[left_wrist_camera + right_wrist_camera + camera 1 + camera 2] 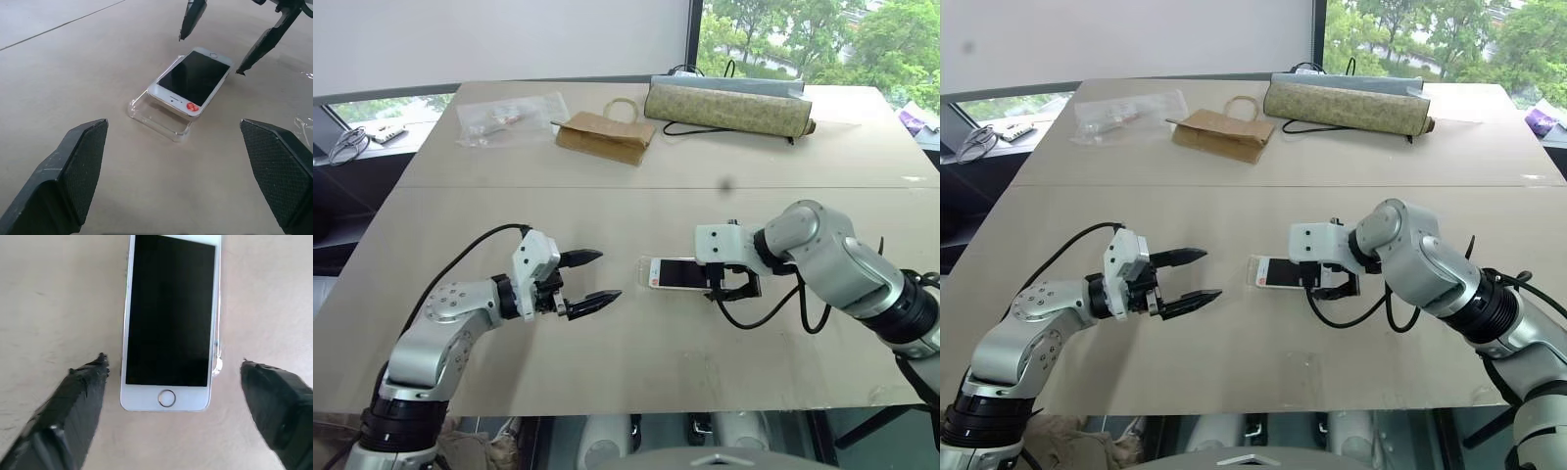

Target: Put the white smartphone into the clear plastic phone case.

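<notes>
One white smartphone (pixel 677 273) lies screen up near the middle of the table (pixel 636 362), its long axis running from 9 to 3 o'clock in the head views. The end with the round home button points toward 3 o'clock, at the right hand (pixel 734 288); the end with a small red sticker (pixel 192 106) points toward 9 o'clock, at the left hand (pixel 594 277). The writing on the sticker is too small to read.

One clear plastic phone case (pixel 159 116) lies under the phone along the same axis. The phone rests partly in it: the sticker end sits tilted up over the shell, and the rim of the case sticks out past that end.

The right hand hangs over the home-button end, pointing steeply down, its two black fingers (pixel 80 396) spread wide on either side of the phone and clear of it. The left hand hovers at 9 o'clock from the phone, well apart from it, fingers spread wide and holding nothing.

At the far edge, around 12 o'clock, lie one crinkled clear plastic bag (pixel 509 117), one brown paper bag (pixel 604 135) and one long patterned pouch (pixel 726 110).
</notes>
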